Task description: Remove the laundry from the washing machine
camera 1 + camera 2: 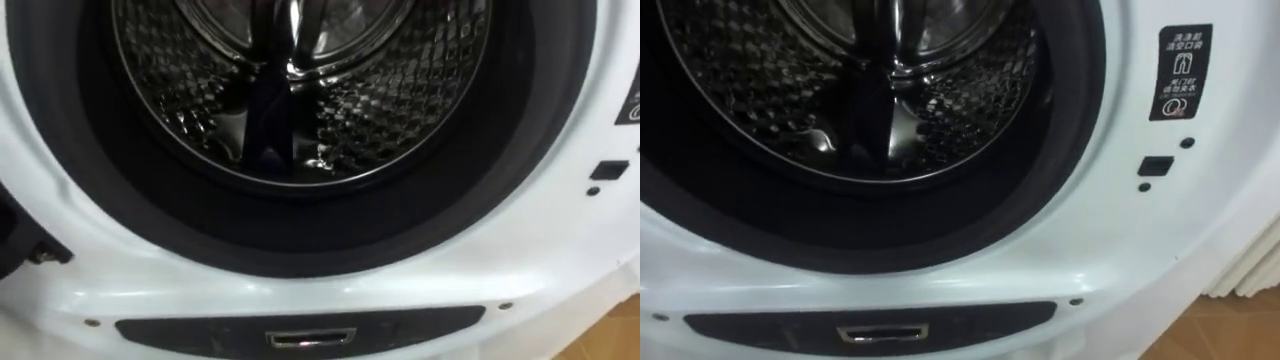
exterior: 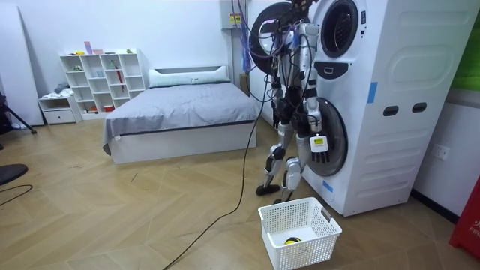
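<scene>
Drum (image 1: 300,100) faced closely, bare inside.
Basket (image 2: 319,246) is set on the floor at the washing machine's (image 2: 382,150) foot, presumably to receive clothes; right hand is open and empty.

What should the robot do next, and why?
Probably lift the right hand up to the drum. The door is open and the drum is right before its head, yet that hand hangs low by the lower machine. The drum's part in sight looks like bare metal, so it may need to reach deep.
</scene>
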You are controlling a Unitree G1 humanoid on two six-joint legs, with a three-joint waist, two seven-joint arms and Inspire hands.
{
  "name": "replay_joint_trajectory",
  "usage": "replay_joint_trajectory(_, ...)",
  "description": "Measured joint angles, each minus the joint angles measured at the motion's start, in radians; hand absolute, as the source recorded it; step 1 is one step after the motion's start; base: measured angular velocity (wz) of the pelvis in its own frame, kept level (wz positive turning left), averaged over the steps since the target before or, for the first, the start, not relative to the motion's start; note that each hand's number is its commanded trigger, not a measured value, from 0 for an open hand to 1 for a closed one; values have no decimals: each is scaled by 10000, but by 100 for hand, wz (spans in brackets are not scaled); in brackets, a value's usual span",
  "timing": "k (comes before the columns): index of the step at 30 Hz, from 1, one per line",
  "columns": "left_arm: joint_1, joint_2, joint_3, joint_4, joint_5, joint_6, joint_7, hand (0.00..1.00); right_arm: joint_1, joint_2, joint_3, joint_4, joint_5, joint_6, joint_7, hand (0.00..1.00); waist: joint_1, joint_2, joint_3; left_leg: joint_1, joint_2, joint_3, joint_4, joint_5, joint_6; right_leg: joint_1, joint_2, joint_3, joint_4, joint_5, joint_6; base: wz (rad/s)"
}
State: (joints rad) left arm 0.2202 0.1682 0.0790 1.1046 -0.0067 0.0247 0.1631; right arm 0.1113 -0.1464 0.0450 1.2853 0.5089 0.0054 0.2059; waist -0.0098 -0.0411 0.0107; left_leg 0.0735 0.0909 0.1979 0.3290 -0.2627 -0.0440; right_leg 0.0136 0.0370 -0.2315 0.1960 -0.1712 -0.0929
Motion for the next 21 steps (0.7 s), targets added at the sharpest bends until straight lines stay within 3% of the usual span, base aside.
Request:
replay_joint_trajectory(3, -16, -121, 38, -523, 368, 111, -78, 0, -174, -69, -116, 12, -735, -22, -68, 0, 19, 9, -2, -1264, 376, -380, 2597, -127, -54, -184, 83, -80, 282, -146, -211, -9)
replay_joint_trajectory(4, -123, -131, 34, -540, 405, 118, -105, 0, -188, -108, -129, 12, -851, -45, -75, 0, 23, 26, -15, -1482, 441, -536, 3038, -127, -52, -191, 130, -136, 323, -180, -266, 0)
replay_joint_trajectory(6, -372, -165, -38, -592, 415, 137, -221, 0, -211, -233, -177, -19, -1080, -96, -183, 0, -9, 219, 5, -1928, 761, -832, 4871, -50, -96, -193, 356, -339, 558, -314, -474, -10)
replay_joint_trajectory(7, -427, -240, -61, -626, 398, 142, -274, 0, -201, -246, -222, -62, -1137, -148, -277, 0, -160, 426, -33, -1793, 817, -943, 5590, -51, -110, -197, 455, -391, 647, -349, -514, -7)
replay_joint_trajectory(8, -502, -255, -105, -627, 405, 152, -285, 0, -224, -248, -233, -78, -1132, -174, -319, 0, -218, 474, -29, -1645, 823, -945, 5747, -79, -157, -210, 503, -426, 673, -346, -521, 12)
replay_joint_trajectory(11, -1143, -293, -252, -867, 387, 167, -531, 0, -259, -256, -556, -89, -1141, -314, -415, 0, -646, 643, 17, -535, 619, -1164, 4863, -194, -344, -689, 517, -778, 1022, -351, -556, 33)
replay_joint_trajectory(12, -1245, -351, -252, -887, 394, 152, -595, 0, -303, -257, -699, -106, -1178, -372, -411, 0, -712, 737, 27, -8, 556, -1363, 3936, -358, -589, -933, 518, -930, 1218, -347, -560, 33)
replay_joint_trajectory(14, -1451, -323, -462, -1051, 407, 92, -671, 0, -337, -232, -904, -91, -1165, -375, -337, 0, -808, 861, -7, 676, 555, -1592, 2373, -821, -639, -1416, 481, -1171, 1496, -306, -558, 33)
replay_joint_trajectory(16, -1731, -330, -748, -1024, 436, -75, -671, 0, -435, -226, -1096, -102, -1175, -376, -261, 0, -759, 800, 18, 1154, 521, -1613, 376, -1320, -491, -1938, 373, -1403, 1561, 37, -516, 25)
replay_joint_trajectory(18, -1890, -371, -1000, -1022, 428, -199, -686, 0, -435, -213, -1129, -174, -1179, -330, -288, 0, -679, 797, 7, 1342, 407, -1611, -812, -1370, -380, -2273, 325, -1419, 1448, 461, -436, 5)
replay_joint_trajectory(20, -1841, -374, -1137, -934, 477, -215, -696, 0, -426, -188, -1234, -266, -1167, -257, -278, 0, -683, 721, -10, 1230, 136, -1533, -1236, -1239, 98, -2421, 132, -1385, 1220, 1001, -324, -2)
replay_joint_trajectory(21, -1752, -373, -1199, -762, 495, -234, -737, 0, -343, -185, -1267, -292, -1165, -248, -278, 0, -680, 662, -22, 1148, -80, -1421, -1317, -1046, 437, -2380, 28, -1251, 841, 1468, -202, -10)
